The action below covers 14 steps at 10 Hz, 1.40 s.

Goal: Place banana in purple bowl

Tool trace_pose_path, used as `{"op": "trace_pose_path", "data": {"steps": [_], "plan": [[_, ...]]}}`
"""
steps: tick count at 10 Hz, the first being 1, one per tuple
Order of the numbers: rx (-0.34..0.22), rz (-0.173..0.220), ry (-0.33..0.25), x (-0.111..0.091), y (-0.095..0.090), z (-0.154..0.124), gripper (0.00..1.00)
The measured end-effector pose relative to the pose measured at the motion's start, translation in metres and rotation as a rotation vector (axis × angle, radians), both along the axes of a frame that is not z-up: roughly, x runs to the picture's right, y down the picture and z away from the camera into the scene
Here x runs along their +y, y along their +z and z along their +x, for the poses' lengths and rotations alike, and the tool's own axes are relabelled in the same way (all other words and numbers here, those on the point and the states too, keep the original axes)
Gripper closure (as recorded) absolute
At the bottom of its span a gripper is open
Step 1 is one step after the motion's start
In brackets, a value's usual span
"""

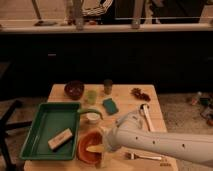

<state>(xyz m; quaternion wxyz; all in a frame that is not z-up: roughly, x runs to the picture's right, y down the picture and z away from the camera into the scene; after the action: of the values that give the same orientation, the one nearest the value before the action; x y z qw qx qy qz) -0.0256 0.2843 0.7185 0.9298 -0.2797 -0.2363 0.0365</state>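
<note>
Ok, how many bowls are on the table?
2. The purple bowl sits back left; the orange bowl is in front beside the green tray, holding the banana. The claw is at its right rim. The arm may hide more.
</note>
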Motion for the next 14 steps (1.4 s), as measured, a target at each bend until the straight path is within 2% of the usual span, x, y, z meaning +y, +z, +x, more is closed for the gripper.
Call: {"op": "trace_pose_path", "data": {"steps": [5,6,14], "plan": [[-0.012,-0.014,-0.027,0.002,0.0028,0.002,0.02],[-0.022,-0.011,-0.037,0.0022,0.0027,0.0018,0.09],[-0.055,-0.011,-0.032,0.004,-0.0013,0.0012,0.92]]}}
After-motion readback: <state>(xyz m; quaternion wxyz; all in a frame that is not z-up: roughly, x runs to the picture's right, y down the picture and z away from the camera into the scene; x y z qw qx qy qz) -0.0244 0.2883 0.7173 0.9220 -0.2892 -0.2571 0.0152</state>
